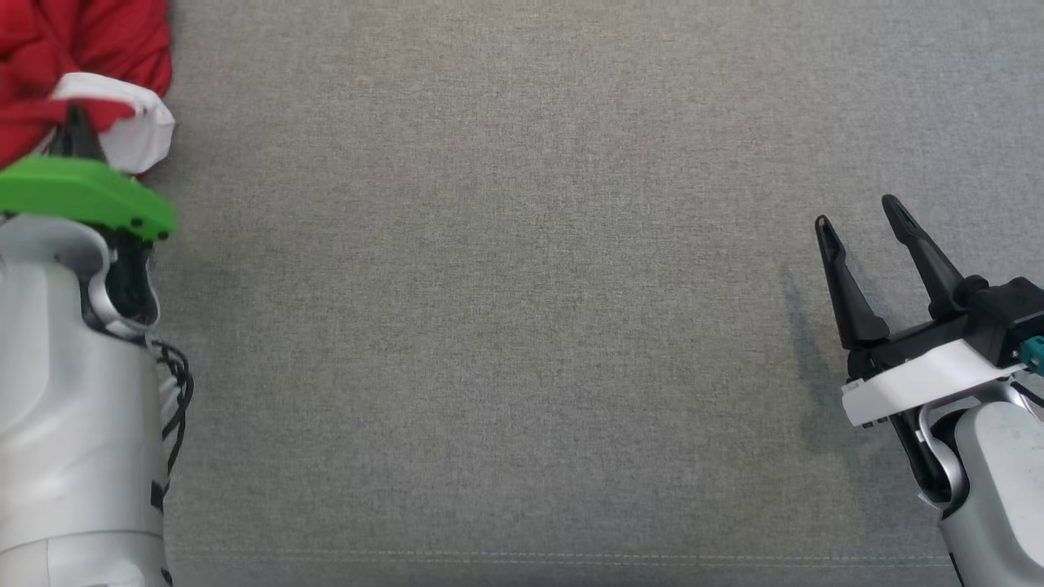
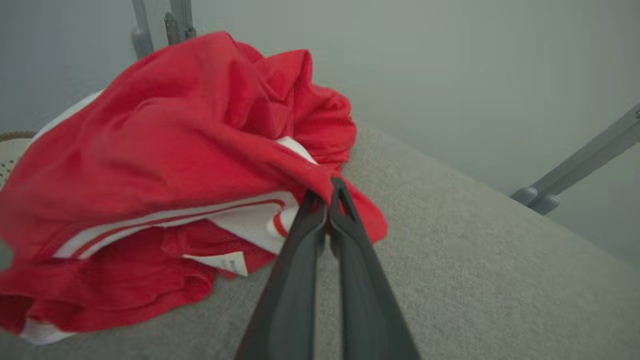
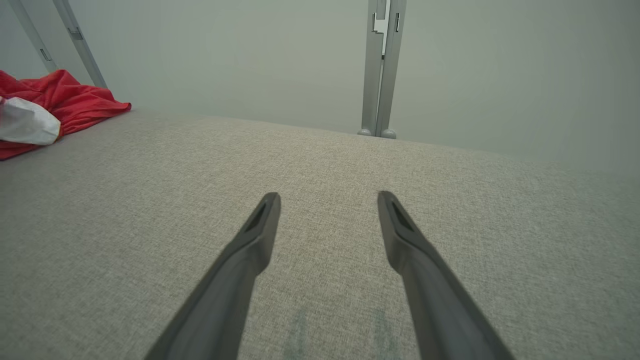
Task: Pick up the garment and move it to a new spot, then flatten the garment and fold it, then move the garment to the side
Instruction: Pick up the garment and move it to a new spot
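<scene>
The garment (image 2: 165, 145) — a red piece with white panels and stripes — is lying in a crumpled heap at the far left corner of the grey fabric surface (image 1: 522, 326); none of it is spread out or folded. The left gripper (image 2: 325, 192) is pinching the near edge of the heap, its two dark fingers pressed together with a fold of red cloth caught at the tips; the bulk of the heap is resting on the surface, so the lift is not yet looking under way. The right gripper (image 1: 857, 210) is hanging over the bare right side, well apart from the garment, its fingers standing wide with nothing between them.

The task is sitting at its very first step — the grasp is made, and that is all; carrying the garment to a new spot, flattening it, folding it and moving it aside are all left to do. The broad middle of the surface is looking like the likely place to set it down; the pinch is taking only one thin fold, so the cloth may slip free or trail unevenly once raised.
</scene>
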Robot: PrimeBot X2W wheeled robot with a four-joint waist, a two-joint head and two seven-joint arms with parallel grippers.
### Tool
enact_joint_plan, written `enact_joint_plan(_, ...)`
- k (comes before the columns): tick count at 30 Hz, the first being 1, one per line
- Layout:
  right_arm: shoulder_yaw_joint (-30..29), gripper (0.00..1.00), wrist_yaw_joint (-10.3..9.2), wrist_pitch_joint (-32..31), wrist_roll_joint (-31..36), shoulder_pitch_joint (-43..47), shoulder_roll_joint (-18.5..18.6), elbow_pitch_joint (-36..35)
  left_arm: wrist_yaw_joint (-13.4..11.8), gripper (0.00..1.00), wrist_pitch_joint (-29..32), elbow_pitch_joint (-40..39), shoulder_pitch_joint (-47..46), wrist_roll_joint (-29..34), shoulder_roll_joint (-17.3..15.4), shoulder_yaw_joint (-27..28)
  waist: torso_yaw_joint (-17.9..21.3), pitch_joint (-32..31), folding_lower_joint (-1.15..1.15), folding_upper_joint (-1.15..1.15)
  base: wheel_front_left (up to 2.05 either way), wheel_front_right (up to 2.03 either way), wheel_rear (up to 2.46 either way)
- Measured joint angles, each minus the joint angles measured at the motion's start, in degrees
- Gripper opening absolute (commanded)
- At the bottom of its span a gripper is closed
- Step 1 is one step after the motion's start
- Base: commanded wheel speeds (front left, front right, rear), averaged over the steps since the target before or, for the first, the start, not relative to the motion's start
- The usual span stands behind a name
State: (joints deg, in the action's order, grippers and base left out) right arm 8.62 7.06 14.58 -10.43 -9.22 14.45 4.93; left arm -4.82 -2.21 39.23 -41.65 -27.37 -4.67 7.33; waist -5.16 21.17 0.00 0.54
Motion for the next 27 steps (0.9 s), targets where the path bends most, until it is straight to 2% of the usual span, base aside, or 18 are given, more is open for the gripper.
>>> enact_joint_plan(7, 0.87, 1.00, 0.01, 0.00, -0.23, -0.01, -2.11, 0.94, 7.43, 0.00, -0.33, -7.14, -7.21, 3.52, 2.14, -10.18, 0.00, -2.48, 0.00, 0.00, 0.00, 0.00, 0.00)
enact_joint_plan(11, 1.38, 1.00, 0.01, 0.00, -0.56, -0.01, -3.82, 1.34, 11.06, 0.00, 1.81, -10.16, -10.06, 4.95, 3.30, -16.35, 0.54, -4.09, 0.00, 0.00, 0.00, 0.00, 0.00)
enact_joint_plan(17, 1.54, 1.00, 0.02, 0.00, -0.77, -0.01, -6.31, 1.91, 12.37, 0.00, 7.44, -14.43, -13.11, 2.89, 3.94, -24.79, 2.70, -6.04, 0.00, 0.00, 0.00, 0.00, 0.00)
enact_joint_plan(21, 1.21, 1.00, 0.03, 0.00, -1.27, -0.01, -7.82, 2.26, 12.37, 0.00, 12.66, -17.29, -14.85, -2.99, 3.86, -29.36, 4.80, -7.24, 0.00, 0.00, 0.00, 0.00, 0.00)
enact_joint_plan(22, 1.10, 1.00, 0.07, 0.00, -1.31, -0.01, -8.23, 2.33, 12.37, 0.00, 13.96, -18.40, -15.19, -6.48, 3.70, -30.94, 5.41, -7.54, 0.00, 0.00, 0.00, 0.00, 0.00)
enact_joint_plan(23, 0.91, 1.00, 0.07, 0.00, -1.35, 0.00, -9.18, 2.45, 12.36, 0.00, 16.27, -20.92, -15.73, -13.99, 3.56, -34.17, 6.69, -8.10, 0.00, 0.00, 0.00, 0.00, 0.00)
enact_joint_plan(24, 0.91, 1.00, 0.07, 0.00, -1.35, 0.00, -9.46, 2.54, 12.36, 0.00, 17.48, -22.16, -15.94, -18.12, 3.57, -35.62, 7.36, -8.37, 0.00, 0.00, 0.00, 0.00, 0.00)
enact_joint_plan(27, 0.77, 1.00, 0.08, 0.00, -1.71, 0.09, -9.70, 2.96, 12.35, 0.00, 20.56, -26.21, -16.07, -26.98, 3.56, -39.29, 9.48, -9.14, 0.00, 0.00, 0.00, 0.00, 0.00)
